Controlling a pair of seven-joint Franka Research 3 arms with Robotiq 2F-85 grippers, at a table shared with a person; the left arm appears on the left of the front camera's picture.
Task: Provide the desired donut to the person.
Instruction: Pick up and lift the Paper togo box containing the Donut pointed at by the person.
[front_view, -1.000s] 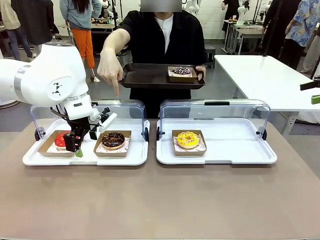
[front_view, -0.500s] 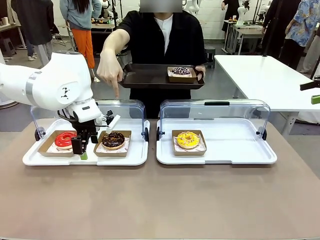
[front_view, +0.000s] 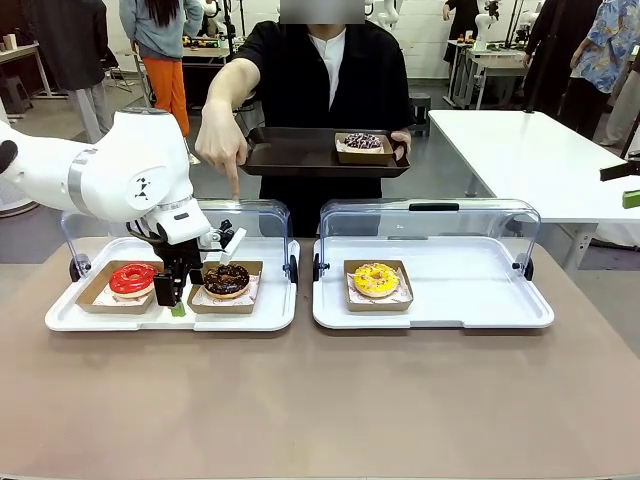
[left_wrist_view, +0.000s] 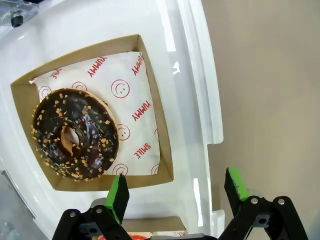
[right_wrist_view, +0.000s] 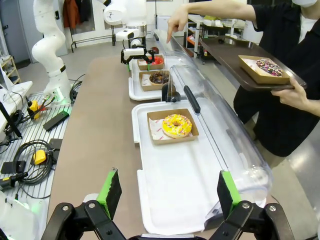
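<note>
Hand (front_view: 178, 298) on the left arm (front_view: 110, 175) slid closer to the chocolate donut (front_view: 227, 278), just beside it, spread wide, empty.

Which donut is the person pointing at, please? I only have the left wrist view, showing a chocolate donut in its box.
Observer: The person's hand points down above the left tray, roughly in line with that chocolate donut.
Operator: Is the person holding anything?
Observer: The other hand holds a dark tray carrying a boxed sprinkled donut.
Operator: And the right tray?
Observer: It holds one yellow donut in a box.
</note>
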